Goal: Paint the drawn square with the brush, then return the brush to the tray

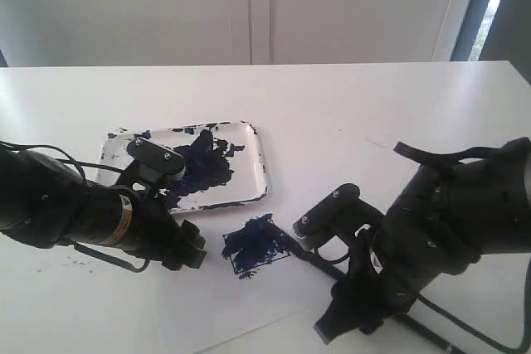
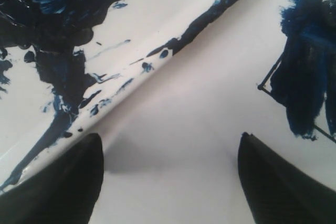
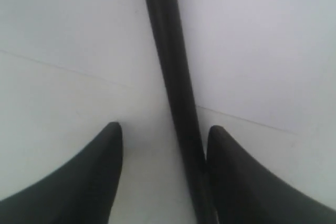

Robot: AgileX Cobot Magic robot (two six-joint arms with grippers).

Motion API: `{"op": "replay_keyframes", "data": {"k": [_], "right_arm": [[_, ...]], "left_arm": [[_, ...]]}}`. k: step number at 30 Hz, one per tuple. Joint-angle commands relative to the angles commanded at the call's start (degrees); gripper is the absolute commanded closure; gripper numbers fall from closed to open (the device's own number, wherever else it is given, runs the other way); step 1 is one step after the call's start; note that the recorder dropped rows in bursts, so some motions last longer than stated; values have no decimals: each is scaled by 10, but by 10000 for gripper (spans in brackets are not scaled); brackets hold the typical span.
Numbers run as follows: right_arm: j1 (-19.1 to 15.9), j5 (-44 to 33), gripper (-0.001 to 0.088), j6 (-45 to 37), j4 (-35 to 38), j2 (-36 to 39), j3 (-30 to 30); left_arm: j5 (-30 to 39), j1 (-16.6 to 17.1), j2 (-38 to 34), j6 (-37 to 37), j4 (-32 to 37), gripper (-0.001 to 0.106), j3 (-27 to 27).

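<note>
Beside the tray [image 1: 259, 155], the drawn square [image 1: 259, 244] is smeared blue; left gripper [image 2: 169, 135] wide, right gripper [image 3: 164, 127] parted around the brush [image 3: 176, 77]

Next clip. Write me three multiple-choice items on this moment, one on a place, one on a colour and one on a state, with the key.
1. Where does the drawn square lie relative to the tray?
A. inside it
B. outside it, beside it
C. beneath it

2. What colour is smeared in the drawn square?
A. red
B. green
C. dark blue

3. How do the fingers of the left gripper stand?
A. apart, with nothing between them
B. shut on the brush
C. shut on the tray's rim

Key:
1 B, since the exterior view shows the square clear of the tray's rim.
2 C, since the smear reads dark blue in both the exterior and left wrist views.
3 A, since the left wrist view shows only bare white surface between the fingers.
</note>
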State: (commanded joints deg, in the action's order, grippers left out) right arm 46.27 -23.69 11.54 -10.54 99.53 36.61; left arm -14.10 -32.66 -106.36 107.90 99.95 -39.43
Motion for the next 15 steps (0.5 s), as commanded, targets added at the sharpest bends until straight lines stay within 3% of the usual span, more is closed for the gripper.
{"op": "replay_keyframes", "data": {"k": [10, 15], "right_arm": [[0, -23, 870, 0, 1, -2, 5], [0, -85, 868, -16, 8, -33, 41]], "left_arm": [[0, 0, 0, 0, 0, 304, 0], [0, 0, 0, 0, 0, 304, 0]]}}
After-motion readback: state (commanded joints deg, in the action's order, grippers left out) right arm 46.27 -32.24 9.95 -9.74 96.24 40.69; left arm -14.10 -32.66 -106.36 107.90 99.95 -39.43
